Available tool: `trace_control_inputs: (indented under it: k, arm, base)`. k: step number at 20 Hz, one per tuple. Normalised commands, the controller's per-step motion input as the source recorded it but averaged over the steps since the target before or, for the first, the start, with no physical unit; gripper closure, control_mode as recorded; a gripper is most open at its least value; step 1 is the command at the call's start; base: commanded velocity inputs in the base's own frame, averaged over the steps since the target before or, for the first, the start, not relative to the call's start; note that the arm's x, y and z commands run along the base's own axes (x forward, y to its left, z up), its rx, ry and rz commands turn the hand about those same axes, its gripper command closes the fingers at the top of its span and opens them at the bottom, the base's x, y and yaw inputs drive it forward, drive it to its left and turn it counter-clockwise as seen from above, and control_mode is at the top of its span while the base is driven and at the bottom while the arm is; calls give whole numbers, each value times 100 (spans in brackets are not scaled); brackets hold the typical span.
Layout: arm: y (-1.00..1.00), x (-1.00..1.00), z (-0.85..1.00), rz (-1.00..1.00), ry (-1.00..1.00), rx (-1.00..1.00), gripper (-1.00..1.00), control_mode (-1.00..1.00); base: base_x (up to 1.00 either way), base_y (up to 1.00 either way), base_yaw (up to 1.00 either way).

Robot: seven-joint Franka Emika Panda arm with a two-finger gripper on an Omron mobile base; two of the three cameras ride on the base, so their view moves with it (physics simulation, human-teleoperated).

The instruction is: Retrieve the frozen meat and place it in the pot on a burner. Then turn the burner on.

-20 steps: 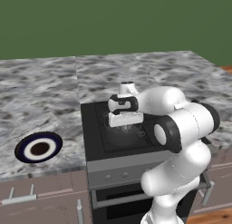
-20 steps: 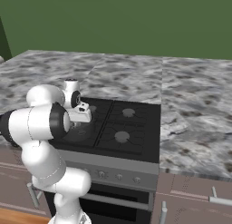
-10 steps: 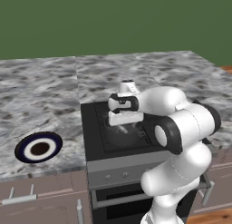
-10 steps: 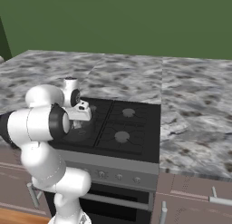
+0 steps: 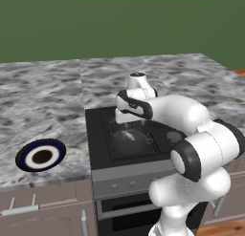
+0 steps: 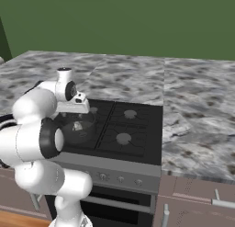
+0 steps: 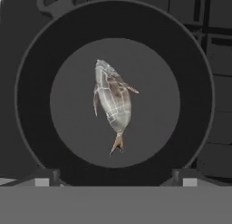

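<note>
The frozen meat (image 7: 113,103), a pale mottled fish-shaped lump, lies free on the floor of the dark round pot (image 7: 199,60). That pot (image 5: 131,138) stands on the front left burner of the black cooktop (image 6: 137,129). My gripper (image 7: 115,180) hangs straight above the pot, open, its two fingertips (image 7: 43,178) wide apart with nothing between them. From the base views my hand (image 5: 130,106) hovers a little above the pot (image 6: 77,130), and the meat (image 6: 78,126) shows as a pale spot inside.
A dark-blue-rimmed plate (image 5: 41,155) sits on the grey marble counter (image 5: 43,101) left of the stove. Two bare burners (image 6: 130,114) (image 6: 123,138) lie to the pot's right. Knobs (image 6: 112,177) line the stove's front panel.
The gripper has gone from shut to open and let the meat go into the pot. The hand has stayed over the pot.
</note>
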Motion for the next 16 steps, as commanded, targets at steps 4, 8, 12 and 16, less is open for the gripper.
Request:
trace_control_inputs:
  k: [4, 8, 12, 16]
  arm:
    - [0, -73, 22, 0, -12, -3, -100, -100]
    - [1, -100, 12, -2, -17, 0, -100, -100]
    - [1, -100, 0, -8, -2, 2, -100, -100]
    - [2, -100, 0, -12, -2, 1, -100, -100]
  base:
    - [0, 0, 0]
    - [0, 0, 0]
    - [0, 0, 0]
    - [0, 0, 0]
